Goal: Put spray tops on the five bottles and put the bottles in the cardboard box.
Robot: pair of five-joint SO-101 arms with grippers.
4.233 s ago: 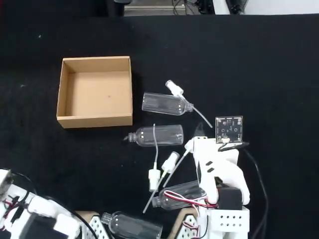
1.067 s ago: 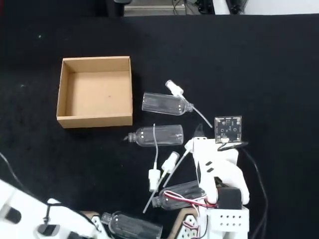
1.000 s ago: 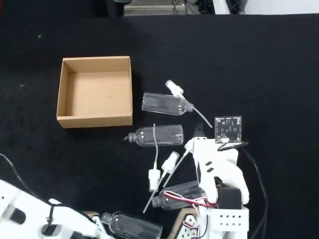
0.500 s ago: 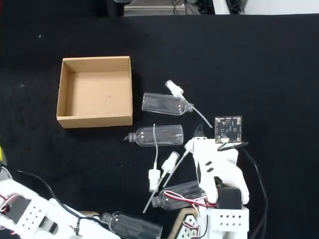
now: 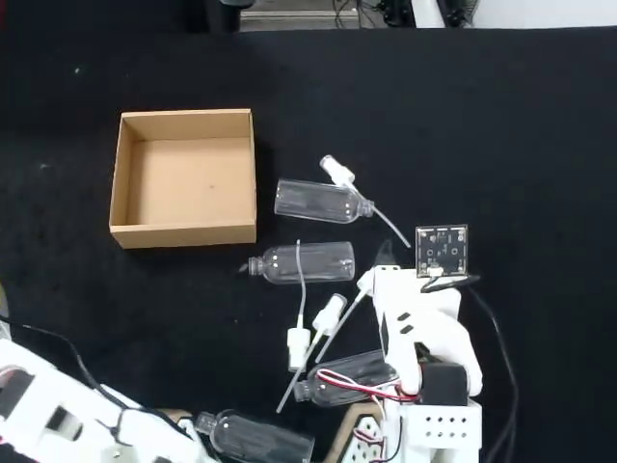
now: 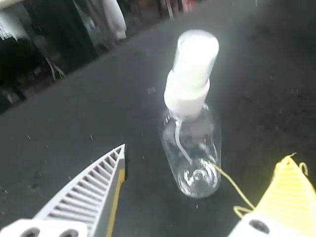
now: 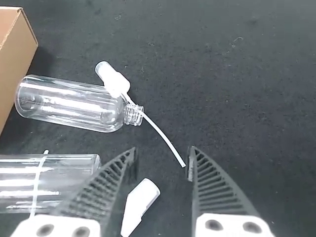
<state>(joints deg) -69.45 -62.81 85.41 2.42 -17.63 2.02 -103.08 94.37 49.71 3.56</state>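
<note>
The left arm [image 5: 58,415] has shifted at the near-left corner; the left tool [image 6: 203,154] gapes empty before a capped bottle [image 6: 190,94]. The right tool [image 7: 161,149], unmoved, stands open, holding nothing.

At the high view's bottom edge the nearest bottle [image 5: 258,439] is cut off, and a second bottle [image 5: 339,377] lies partly under the right arm [image 5: 424,328] and its wires [image 5: 366,389]. The right wrist view's edge crops the cardboard box [image 7: 14,54]. The capped bottle [image 6: 192,143] in the left wrist view is blurred.
</note>
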